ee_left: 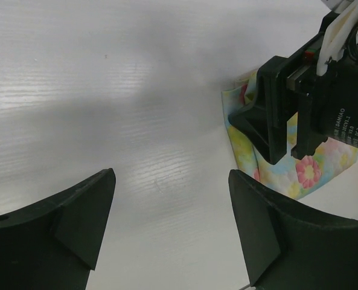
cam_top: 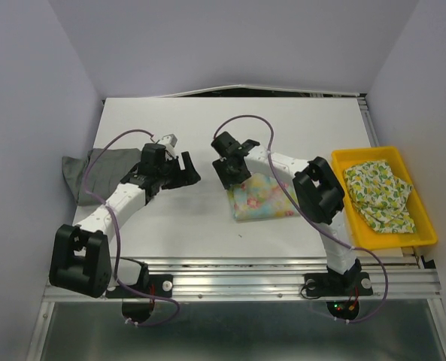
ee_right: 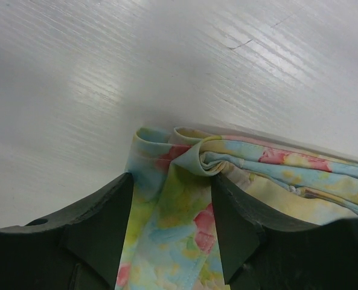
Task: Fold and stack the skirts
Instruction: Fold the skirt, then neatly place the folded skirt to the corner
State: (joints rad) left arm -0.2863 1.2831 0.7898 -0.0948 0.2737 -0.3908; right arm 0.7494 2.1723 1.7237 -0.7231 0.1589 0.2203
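My right gripper [ee_right: 171,187], spread, straddles the flowered skirt [ee_right: 287,166] at its bunched corner: close low, catching all layers. My left gripper [ee_left: 171,181] gapes empty.

grey skirt [cam_top: 83,169], pastel pink-flowered skirt [cam_top: 259,201], green-yellow printed skirt [cam_top: 380,194], yellow tray [cam_top: 341,159].

Bright, even overhead light; wrist views soft up close

In the top view the white tabletop [cam_top: 283,128] is evenly lit and sharp, with faint shadows under the arms and a dimmer strip along the bottom of the frame. In the left wrist view a broad soft shadow crosses the upper middle, and the dark fingers [ee_left: 70,223] of the left end effector [ee_left: 171,175] are blurred. In the right wrist view glare whitens the upper right, and the flowered skirt [ee_right: 172,229] loses focus toward the bottom edge.
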